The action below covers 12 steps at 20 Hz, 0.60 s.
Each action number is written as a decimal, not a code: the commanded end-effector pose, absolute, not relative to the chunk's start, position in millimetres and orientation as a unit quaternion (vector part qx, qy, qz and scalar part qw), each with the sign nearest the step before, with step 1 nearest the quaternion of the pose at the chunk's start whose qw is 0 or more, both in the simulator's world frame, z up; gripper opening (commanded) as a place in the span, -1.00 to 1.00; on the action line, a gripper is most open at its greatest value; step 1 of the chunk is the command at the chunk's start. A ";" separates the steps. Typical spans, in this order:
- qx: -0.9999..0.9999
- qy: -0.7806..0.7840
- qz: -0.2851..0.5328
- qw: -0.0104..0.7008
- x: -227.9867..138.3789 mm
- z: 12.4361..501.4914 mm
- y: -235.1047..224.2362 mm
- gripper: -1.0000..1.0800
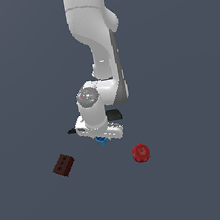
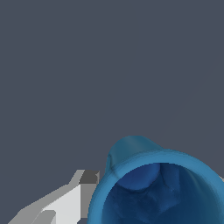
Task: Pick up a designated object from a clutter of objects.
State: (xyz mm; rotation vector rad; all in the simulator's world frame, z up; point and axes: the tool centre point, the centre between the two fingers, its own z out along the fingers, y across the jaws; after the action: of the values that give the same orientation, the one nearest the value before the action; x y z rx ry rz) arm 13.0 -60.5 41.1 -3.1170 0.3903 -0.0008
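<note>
In the exterior view, from left, I see the brown block [image 1: 63, 165], then the blue cup [image 1: 102, 141] under my gripper [image 1: 102, 136], then the red ball [image 1: 140, 153]. Finger state: can't tell. The cup [image 2: 157, 188] looks light, rigid, slick; I'd pinch its rim wall.

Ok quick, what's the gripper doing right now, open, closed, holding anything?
Gripper: down at the blue cup, one finger beside its rim; whether it is open or shut on the cup cannot be told.
</note>
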 end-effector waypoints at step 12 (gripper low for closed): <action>-0.992 0.124 0.000 0.000 12.9 53.7 -52.7 -1.00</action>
State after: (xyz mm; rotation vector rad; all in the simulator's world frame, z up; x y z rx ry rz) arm 12.2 -55.6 48.7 -3.1171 0.3912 0.0023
